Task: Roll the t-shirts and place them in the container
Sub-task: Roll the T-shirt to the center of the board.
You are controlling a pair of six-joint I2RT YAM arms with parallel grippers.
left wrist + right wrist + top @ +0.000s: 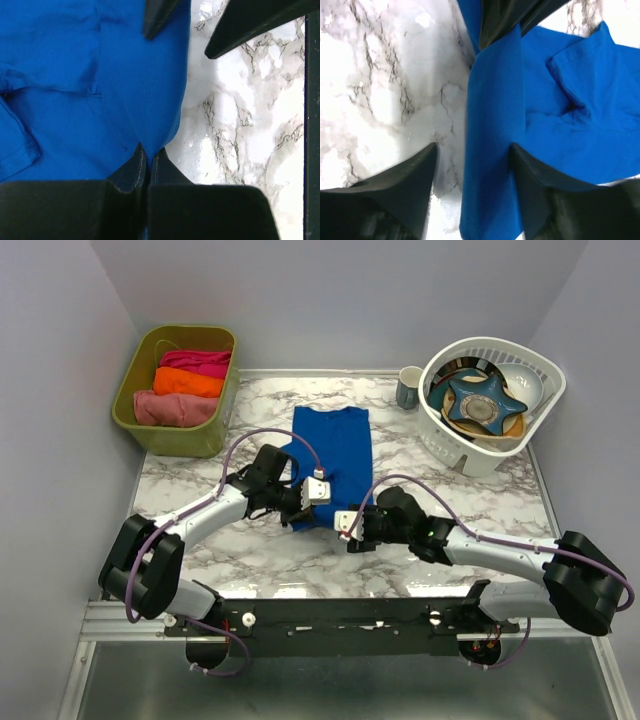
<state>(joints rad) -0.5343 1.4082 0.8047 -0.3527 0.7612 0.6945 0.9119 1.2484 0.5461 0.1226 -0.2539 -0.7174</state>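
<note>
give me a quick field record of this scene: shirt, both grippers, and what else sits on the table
surface: white marble-pattern table
garment: royal-blue cloth t-shirt, folded narrow, not yet rolled
left gripper: shut, pinching the t-shirt's near end
right gripper: open, fingers straddling that same end
back left: olive-green plastic bin holding rolled pink, orange and magenta cloths
back right: white slotted basket of dishes, grey mug beside it
</note>
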